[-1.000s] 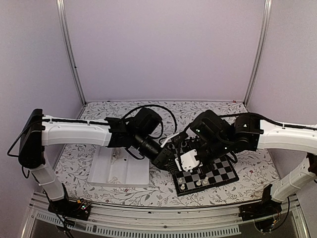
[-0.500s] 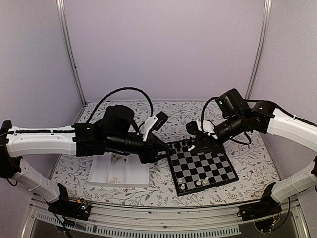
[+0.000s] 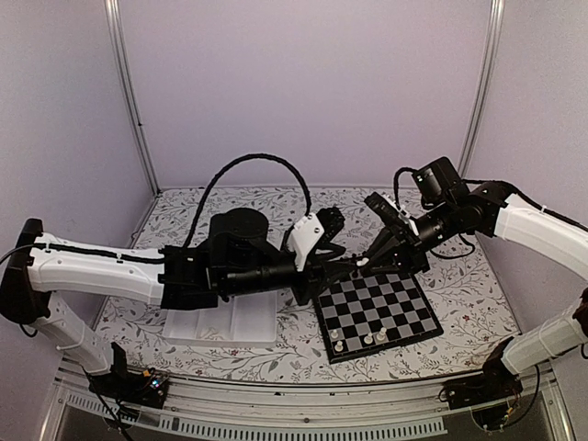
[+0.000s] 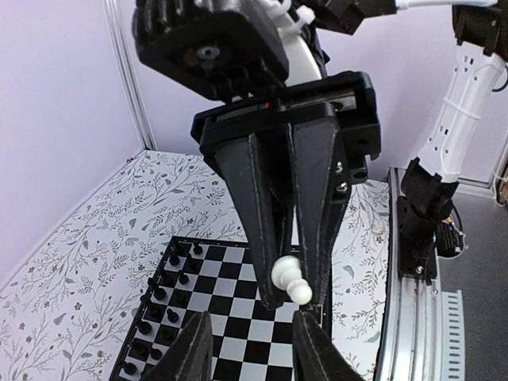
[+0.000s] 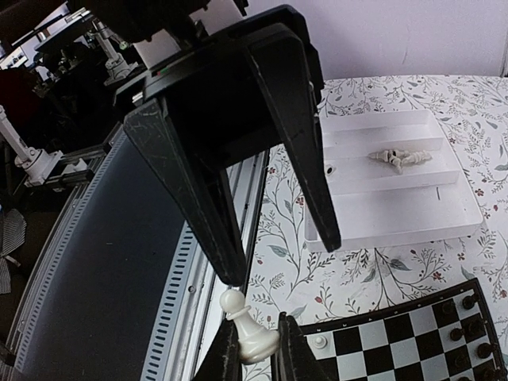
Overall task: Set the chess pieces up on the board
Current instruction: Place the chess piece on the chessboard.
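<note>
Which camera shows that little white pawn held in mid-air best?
The right wrist view: the white pawn sits large and sharp, pinched in the right tool. The left wrist view shows it smaller; the top view barely shows it.

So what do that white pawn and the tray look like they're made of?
White pawn: probably moulded plastic, smooth cream with a slight sheen on its rounded head. Tray: likely plastic too, matte white, with thin even walls and dividers.
</note>
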You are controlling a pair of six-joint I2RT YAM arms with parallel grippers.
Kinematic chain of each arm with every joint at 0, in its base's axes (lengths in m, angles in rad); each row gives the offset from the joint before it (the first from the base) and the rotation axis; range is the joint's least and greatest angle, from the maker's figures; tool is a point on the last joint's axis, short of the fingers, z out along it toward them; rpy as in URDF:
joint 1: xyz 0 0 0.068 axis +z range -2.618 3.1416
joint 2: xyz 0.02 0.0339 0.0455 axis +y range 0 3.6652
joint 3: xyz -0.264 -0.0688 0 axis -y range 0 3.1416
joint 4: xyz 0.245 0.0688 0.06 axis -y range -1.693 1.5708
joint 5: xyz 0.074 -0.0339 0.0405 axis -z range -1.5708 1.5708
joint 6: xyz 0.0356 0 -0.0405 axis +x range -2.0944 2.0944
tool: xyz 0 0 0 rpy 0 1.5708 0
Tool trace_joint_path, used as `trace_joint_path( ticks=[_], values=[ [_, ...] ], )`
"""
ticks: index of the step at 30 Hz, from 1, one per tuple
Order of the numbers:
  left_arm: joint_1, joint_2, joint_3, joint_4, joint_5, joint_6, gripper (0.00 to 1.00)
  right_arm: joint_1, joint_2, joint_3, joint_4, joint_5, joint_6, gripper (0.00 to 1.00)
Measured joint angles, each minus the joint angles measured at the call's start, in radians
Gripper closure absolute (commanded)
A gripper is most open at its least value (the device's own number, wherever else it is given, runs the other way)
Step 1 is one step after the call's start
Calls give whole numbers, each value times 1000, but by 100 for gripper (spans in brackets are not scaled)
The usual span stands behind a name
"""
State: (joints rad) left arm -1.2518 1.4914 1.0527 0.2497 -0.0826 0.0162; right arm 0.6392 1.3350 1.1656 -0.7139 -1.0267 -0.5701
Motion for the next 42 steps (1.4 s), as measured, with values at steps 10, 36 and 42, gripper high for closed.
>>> trace_joint_path(
  ticks=[10, 36, 42],
  values=[
    [-7, 28, 30, -1, -7, 52, 67, -1, 2, 0, 0, -32, 10, 90],
    [-18, 96, 127, -82, 36, 84, 93, -9, 11, 0, -9, -8, 6, 77],
    [-12, 97, 138, -103, 14, 69, 96, -7, -2, -5, -27, 30, -16, 50]
  ],
)
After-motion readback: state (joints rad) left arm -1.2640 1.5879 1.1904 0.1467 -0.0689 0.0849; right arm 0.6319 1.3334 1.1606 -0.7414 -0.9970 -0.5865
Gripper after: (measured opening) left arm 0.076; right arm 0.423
